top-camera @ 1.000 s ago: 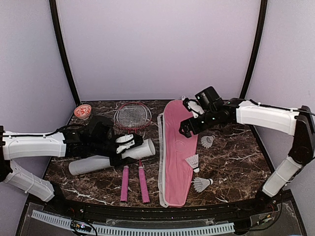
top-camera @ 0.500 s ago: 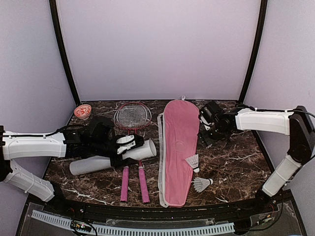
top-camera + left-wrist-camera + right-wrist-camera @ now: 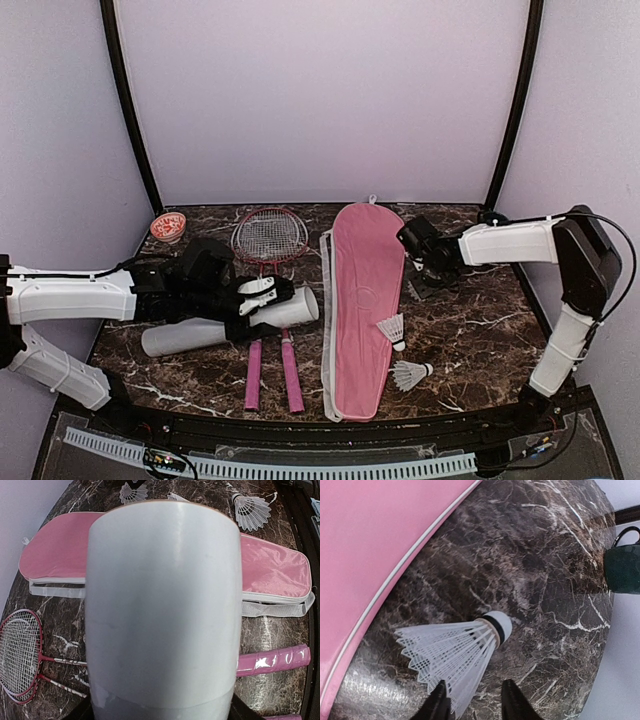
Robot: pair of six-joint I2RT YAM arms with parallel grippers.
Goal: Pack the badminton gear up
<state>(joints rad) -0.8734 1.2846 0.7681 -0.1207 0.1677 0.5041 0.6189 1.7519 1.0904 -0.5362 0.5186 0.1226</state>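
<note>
**Badminton gear: unpacked, one shuttlecock at risk**

Left gripper [image 3: 262,300] clamped on white tube [image 3: 190,335], toward the surface's left edge, its open end over the rackets [image 3: 268,240]. Pink cover [image 3: 362,300] mid-surface, running far edge to near edge. Just right of it, right gripper [image 3: 475,700], jaws apart, straddles a shuttlecock [image 3: 455,655] at its feather skirt. Risk: closing there likely crushes feathers, or the cork end swings free.

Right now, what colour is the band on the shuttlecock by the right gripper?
Black, on the shuttlecock; best in right wrist view.
</note>
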